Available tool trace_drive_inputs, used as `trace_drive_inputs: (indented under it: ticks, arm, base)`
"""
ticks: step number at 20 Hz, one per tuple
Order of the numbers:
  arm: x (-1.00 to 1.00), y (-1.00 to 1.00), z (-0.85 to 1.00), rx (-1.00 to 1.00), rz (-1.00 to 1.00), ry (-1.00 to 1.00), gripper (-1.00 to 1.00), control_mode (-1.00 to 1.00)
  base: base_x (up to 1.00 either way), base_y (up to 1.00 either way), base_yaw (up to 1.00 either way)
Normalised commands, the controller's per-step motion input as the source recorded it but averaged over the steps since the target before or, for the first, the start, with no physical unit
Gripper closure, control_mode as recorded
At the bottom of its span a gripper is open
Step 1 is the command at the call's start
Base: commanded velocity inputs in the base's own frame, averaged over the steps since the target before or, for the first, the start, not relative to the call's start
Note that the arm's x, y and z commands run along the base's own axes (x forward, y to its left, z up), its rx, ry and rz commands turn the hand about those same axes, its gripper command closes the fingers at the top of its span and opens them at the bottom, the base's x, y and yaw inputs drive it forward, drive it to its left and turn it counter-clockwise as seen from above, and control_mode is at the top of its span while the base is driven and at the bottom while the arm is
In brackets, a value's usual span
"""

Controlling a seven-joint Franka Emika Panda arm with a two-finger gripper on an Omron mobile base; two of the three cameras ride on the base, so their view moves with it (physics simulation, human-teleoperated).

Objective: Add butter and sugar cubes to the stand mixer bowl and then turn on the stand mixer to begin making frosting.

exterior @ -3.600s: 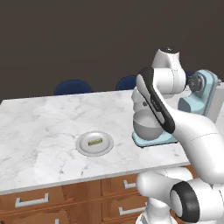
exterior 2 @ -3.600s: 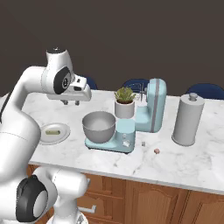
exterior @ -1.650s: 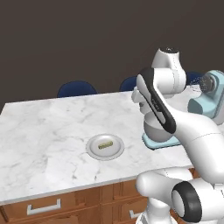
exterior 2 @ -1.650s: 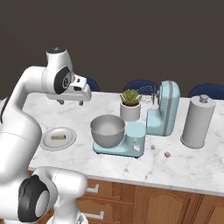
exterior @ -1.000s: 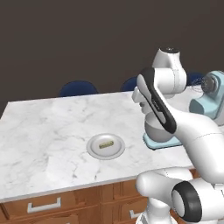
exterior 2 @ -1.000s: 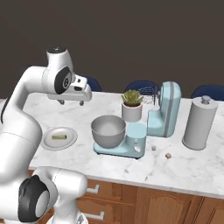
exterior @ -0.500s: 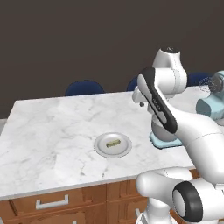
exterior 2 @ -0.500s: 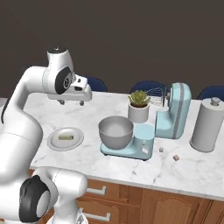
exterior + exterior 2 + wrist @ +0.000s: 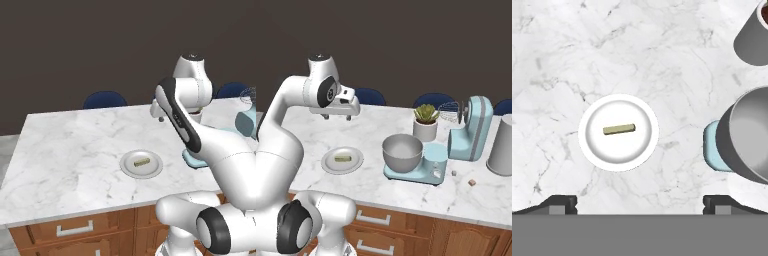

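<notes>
The butter is a small pale bar lying on a shallow round plate on the marble counter. In the hand view the butter lies on the plate, a little left of centre. My gripper hangs open and empty well above the counter, roughly over the plate. The grey stand mixer bowl sits on the base of the light blue stand mixer, right of the plate. Two small sugar cubes lie on the counter by the mixer's base. The bowl shows at the hand view's right edge.
A potted plant stands behind the bowl, and a grey cylinder stands at the counter's right end. Blue chair backs rise behind the counter. Bare marble stretches left of the plate.
The whole picture has shifted right in both base views, so the camera has moved with the base. The arm keeps its pose and the gripper stays open.
</notes>
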Motion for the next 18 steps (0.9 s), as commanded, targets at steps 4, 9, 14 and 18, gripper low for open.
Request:
trace_drive_inputs:
  ticks: [4,9,14,18]
  arm:
    - [0.0,0.0,0.0,0.0,0.0,0.0,-1.0,1.0]
    - [0.0,0.0,0.0,0.0,0.0,0.0,-1.0,1.0]
    - [0.0,0.0,0.0,0.0,0.0,0.0,-1.0,1.0]
    - [0.0,0.0,0.0,0.0,0.0,0.0,-1.0,1.0]
  base:
    - [0.42,-0.28,0.01]
    - [0.64,-0.38,0.0]
    - [1.0,-0.39,0.0]
    - [0.98,-0.34,0.02]
